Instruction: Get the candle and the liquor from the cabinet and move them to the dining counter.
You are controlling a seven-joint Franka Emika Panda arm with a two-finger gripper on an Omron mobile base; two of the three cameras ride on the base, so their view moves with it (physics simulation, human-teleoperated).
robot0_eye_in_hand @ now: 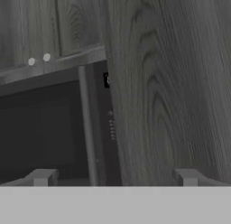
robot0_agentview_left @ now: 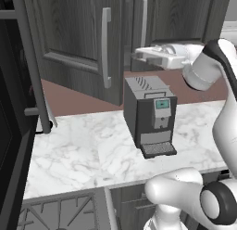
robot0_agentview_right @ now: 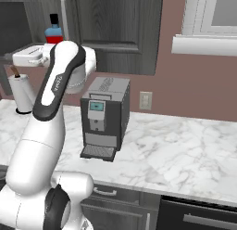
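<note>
Cabinet [robot0_agentview_left: 78, 43] doors of dark grey wood grain hang above the marble tabletop [robot0_agentview_left: 92, 150]; from the left base view one door swings out toward the room, its long silver handle [robot0_agentview_left: 106, 47] upright. Below them, a grey coffee machine [robot0_agentview_left: 149, 115] stands on the tabletop, and a paper towel roll [robot0_agentview_right: 21, 94] sits off to its side in the right base view.

Raised to cabinet height, the white arm reaches level toward the doors with its wrist turned flat. The claw [robot0_eye_in_hand: 115, 175] is spread as wide as it goes and holds nothing; its tips face the door's edge and a black microwave beside it.

Smaller still, the liquor [robot0_agentview_right: 54, 32] stands inside the cabinet, just above the arm's wrist in the right base view: blue body, red band, black cap. It looks rigid and smooth, likely slippery and breakable, with some weight; I would grip the squarish body across its flat sides, low and not by the cap. I cannot make out the candle, which would be light, slender and easy to tip or snap.
</note>
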